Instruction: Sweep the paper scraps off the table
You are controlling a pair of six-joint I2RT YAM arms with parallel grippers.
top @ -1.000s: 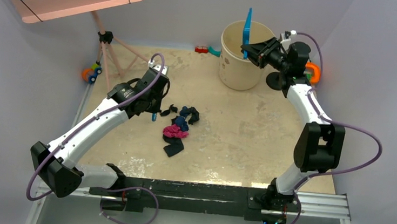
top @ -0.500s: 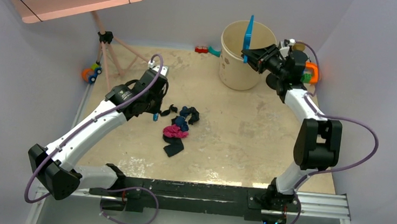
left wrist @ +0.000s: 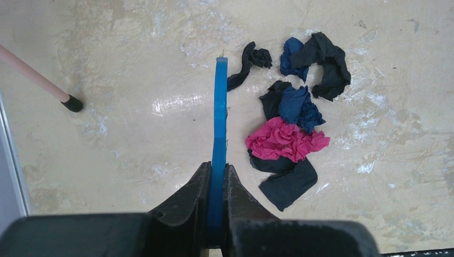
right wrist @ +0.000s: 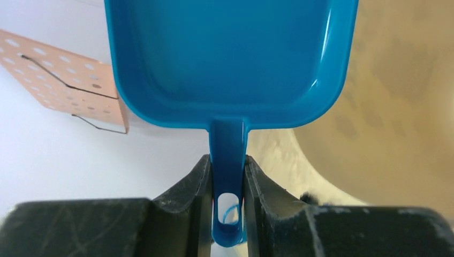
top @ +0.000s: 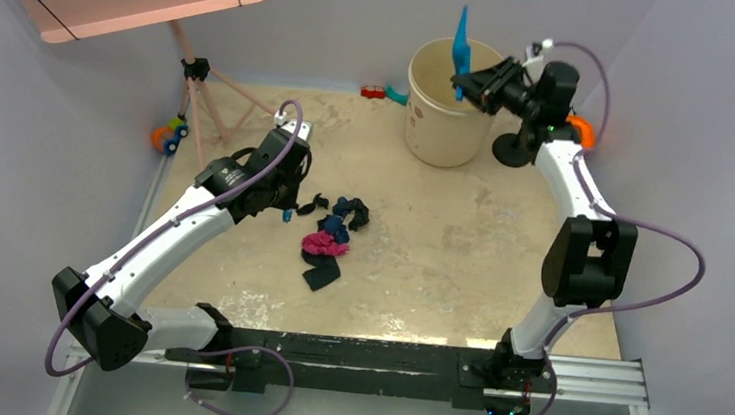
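The paper scraps (top: 333,235), black, dark blue and magenta wads, lie in a loose pile at the middle of the beige table (top: 459,266). In the left wrist view the pile (left wrist: 292,126) sits just right of the blue brush (left wrist: 218,123). My left gripper (left wrist: 217,176) is shut on the brush and holds it left of the pile; it shows in the top view (top: 287,200). My right gripper (top: 465,79) is shut on the handle of the blue dustpan (right wrist: 230,59), held tilted up over the cream bin (top: 448,104). The pan looks empty.
A pink stand (top: 208,93) with a perforated board stands at the back left; one of its feet (left wrist: 70,103) is near the brush. Colourful toys lie at the left edge (top: 169,135) and by the back wall (top: 384,93). An orange toy (top: 581,131) sits behind the right arm.
My right gripper has shifted the dustpan slightly over the bin and turned it a little. The left arm and the scrap pile have barely moved.
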